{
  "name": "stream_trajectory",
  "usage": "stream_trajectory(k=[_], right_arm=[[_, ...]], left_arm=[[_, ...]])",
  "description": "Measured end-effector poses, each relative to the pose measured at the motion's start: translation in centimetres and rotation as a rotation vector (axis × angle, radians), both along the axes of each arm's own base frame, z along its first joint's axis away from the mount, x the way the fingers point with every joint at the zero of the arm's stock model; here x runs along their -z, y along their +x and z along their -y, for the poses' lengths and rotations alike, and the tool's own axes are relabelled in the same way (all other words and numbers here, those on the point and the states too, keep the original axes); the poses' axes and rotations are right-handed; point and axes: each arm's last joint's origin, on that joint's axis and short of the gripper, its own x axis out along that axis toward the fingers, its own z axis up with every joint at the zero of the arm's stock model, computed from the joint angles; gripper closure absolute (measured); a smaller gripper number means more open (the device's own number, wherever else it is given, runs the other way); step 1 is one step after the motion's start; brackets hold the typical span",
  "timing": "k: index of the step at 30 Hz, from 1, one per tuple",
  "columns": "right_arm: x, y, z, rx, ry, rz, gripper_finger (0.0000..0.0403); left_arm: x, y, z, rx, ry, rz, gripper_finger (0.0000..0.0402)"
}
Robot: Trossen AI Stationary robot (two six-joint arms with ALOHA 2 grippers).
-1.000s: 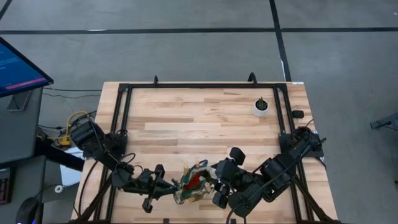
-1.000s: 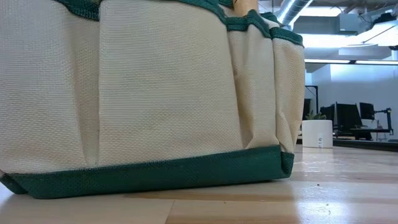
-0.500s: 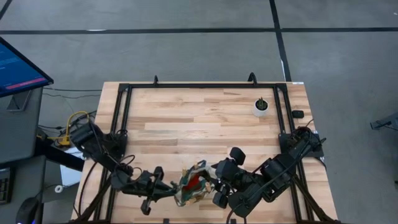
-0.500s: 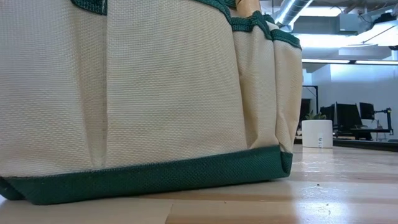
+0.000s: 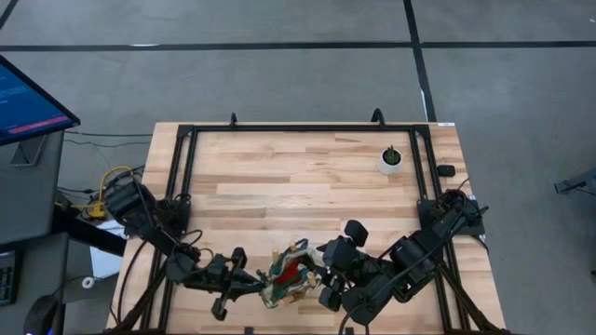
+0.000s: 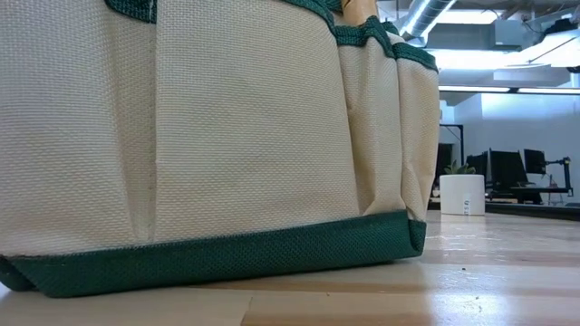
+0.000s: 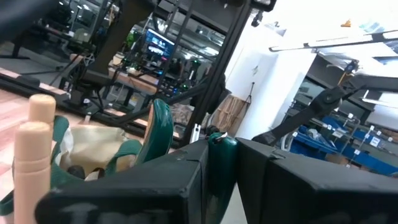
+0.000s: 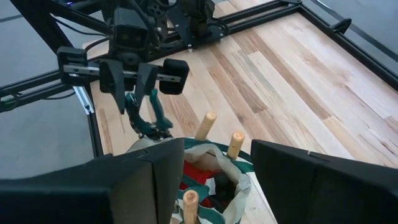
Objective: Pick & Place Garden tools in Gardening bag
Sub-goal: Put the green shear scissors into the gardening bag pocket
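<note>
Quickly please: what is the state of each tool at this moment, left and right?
Left tool: closed on the green-handled pruning shears, above the olive-and-tan fabric gardening bag.
Right tool: open, holding nothing, over the bag.

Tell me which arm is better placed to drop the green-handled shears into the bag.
Left: its pincer is shut on the green-handled pruning shears just beside the green-trimmed tan fabric bag.

A lab: monitors [image 6: 507, 168], exposed ducts [image 6: 419, 16], framed workbench [image 5: 307, 177].

Overhead view of whole table; level view against the bag [image 6: 208, 145], likewise in both wrist views.
</note>
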Motion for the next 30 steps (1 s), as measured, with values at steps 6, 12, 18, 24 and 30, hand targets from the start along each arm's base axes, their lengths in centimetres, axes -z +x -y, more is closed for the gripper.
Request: stream_trajectory(k=[6, 12, 18, 24, 30], right_arm=[[0.0, 0.0, 0.0, 0.0, 0.0, 0.0, 0.0223], [0.0, 0.0, 0.0, -0.005, -0.006, -0.002, 0.0223], [0.0, 0.1, 0.2, -0.005, -0.012, -0.004, 0.0223], [0.0, 0.1, 0.2, -0.004, -0.013, -0.004, 0.0223], [0.0, 0.1, 0.2, -0.01, -0.021, -0.007, 0.0223]], left_arm=[[0.2, 0.3, -0.2, -0.005, 0.004, -0.003, 0.0366], [-0.4, 0.8, 0.6, 0.027, -0.024, 0.02, 0.0367], [1.0, 1.6, 1.5, 0.014, -0.018, -0.008, 0.0368], [2.8, 2.3, 2.3, 0.013, -0.043, -0.045, 0.0367], [1.9, 3.1, 3.4, 0.004, -0.041, -0.015, 0.0367]])
